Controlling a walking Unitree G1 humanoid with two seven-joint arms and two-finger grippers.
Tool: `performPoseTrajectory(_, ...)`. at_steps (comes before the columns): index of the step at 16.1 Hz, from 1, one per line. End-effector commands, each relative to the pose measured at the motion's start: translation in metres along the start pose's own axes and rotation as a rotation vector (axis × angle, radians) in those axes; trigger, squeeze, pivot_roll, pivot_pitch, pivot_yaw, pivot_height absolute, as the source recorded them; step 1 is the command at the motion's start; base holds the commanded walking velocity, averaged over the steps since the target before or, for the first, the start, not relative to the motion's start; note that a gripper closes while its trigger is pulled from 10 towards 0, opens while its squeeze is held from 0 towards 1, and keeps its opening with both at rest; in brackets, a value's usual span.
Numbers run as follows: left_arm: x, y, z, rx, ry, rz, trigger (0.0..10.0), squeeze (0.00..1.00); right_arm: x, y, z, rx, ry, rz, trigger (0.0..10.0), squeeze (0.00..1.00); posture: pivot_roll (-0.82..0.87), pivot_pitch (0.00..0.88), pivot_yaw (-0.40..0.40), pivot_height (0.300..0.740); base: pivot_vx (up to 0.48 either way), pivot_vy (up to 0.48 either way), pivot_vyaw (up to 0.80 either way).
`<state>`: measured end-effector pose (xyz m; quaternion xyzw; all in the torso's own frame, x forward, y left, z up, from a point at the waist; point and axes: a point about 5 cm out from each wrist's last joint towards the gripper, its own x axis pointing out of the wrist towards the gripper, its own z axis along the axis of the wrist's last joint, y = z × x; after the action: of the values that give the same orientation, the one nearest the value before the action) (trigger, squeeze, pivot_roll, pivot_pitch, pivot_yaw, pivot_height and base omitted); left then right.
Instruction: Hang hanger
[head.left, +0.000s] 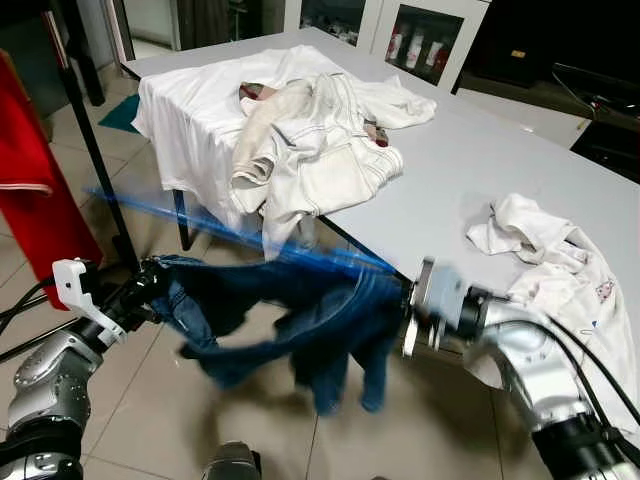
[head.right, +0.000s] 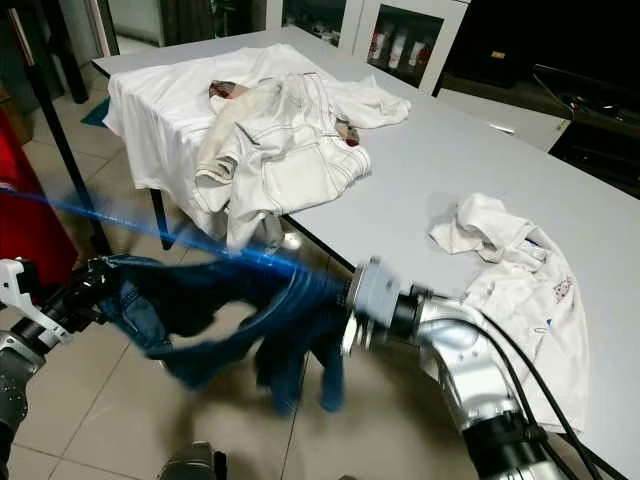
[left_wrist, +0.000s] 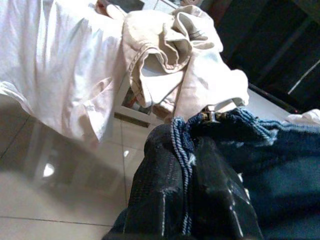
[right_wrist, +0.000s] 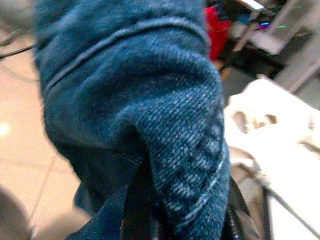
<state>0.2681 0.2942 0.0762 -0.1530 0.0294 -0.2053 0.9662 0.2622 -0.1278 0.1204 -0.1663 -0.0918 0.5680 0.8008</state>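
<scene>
Our left gripper (head.left: 150, 283) was clamped on one end of a pair of blue jeans (head.left: 290, 320), its black fingers (left_wrist: 215, 195) wrapped in bunched denim at what looked like the waistband. To its left, at the edge of the frame, hung a red garment (head.left: 30, 190) beside the black pole of a clothes rack (head.left: 95, 160), which we took to be where the load was meant to end up. Between our two arms the jeans sagged in mid-air above the tiled floor (head.left: 150, 420), legs dangling, and a blurred blue streak (head.left: 200, 225) ran from above the denim out toward the rack; we judged it to be the blue hanger caught in motion, though the blur was too heavy to be sure. Behind the jeans stood the grey table (head.left: 470, 170), carrying a heap of white and cream clothes (head.left: 300, 130) at its far end. Our right gripper (head.left: 395, 305) was buried in the other end of the jeans, clamped on the denim as far as its wrist view showed. Farther right, a crumpled white shirt (head.left: 560, 270) lay on the table near that arm.

We judged the task partly done: the jeans appeared to be lifted by our two grippers but not yet on the hanger, and nothing was yet hooked on the rack. Getting them on the hanger, carrying it across and hooking it remained.
</scene>
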Motion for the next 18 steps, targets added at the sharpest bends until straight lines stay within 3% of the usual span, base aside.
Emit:
performPoseTrajectory(1, 0.009, -0.004, 0.009, 0.033, 0.001, -0.046, 0.0, 0.00, -0.002, -0.003, 0.008, -0.061, -0.009, 0.021, 0.0, 0.00, 0.17, 0.014, -0.108, 0.710, 0.000, 0.000, 0.00)
performPoseTrajectory(7, 0.021, -0.014, 0.029, 0.101, -0.021, -0.134, 0.0, 0.00, -0.002, 0.010, -0.014, -0.266, 0.209, 0.224, 0.0, 0.00, 0.18, 0.017, -0.111, 0.710, 0.000, 0.000, 0.00)
performPoseTrajectory(11, 0.024, -0.027, 0.036, 0.126, -0.026, -0.204, 0.0, 0.00, -0.005, 0.003, -0.036, -0.268, 0.414, 0.203, 0.0, 0.00, 0.18, 0.017, -0.111, 0.710, 0.000, 0.000, 0.00)
performPoseTrajectory(14, 0.022, -0.030, 0.030, 0.129, 0.003, -0.220, 0.0, 0.00, -0.009, -0.003, -0.040, -0.254, 0.439, 0.163, 0.0, 0.00, 0.18, 0.018, -0.110, 0.710, 0.000, 0.000, 0.00)
performPoseTrajectory(18, 0.012, -0.025, 0.015, 0.135, 0.083, -0.192, 0.0, 0.00, -0.020, -0.011, -0.032, -0.250, 0.383, 0.184, 0.0, 0.00, 0.18, 0.017, -0.107, 0.710, 0.000, 0.000, 0.00)
